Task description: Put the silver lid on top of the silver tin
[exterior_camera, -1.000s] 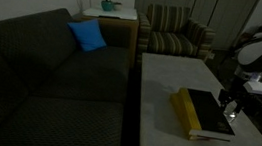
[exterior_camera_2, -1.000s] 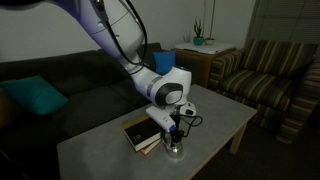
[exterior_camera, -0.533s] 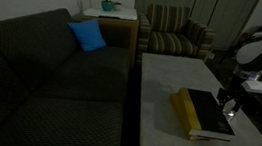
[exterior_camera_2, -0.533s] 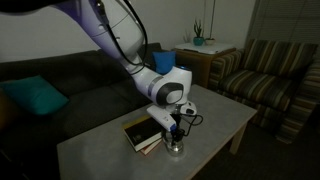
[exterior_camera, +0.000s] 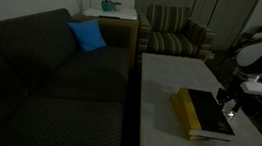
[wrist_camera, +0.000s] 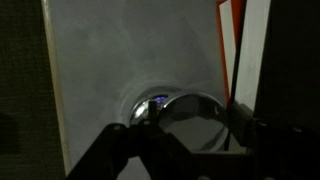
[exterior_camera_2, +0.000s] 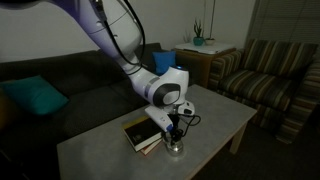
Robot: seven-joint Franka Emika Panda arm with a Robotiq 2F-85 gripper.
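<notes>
Silver lid point(wrist_camera: 188, 108) between half-spread claw point(wrist_camera: 187, 128), over silver tin point(exterior_camera_2: 175, 148) beside book point(exterior_camera: 205, 112); grip unclear. Placing step. Next: seat flush, release, lift.

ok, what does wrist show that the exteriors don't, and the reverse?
Wrist only: fingers straddling the tin's shiny rim, close up. Exteriors only: sofa, blue cushion, armchair, the arm. Shared: table, book, gripper low over the tin beside the book. Neither shows whether the lid is held.
</notes>
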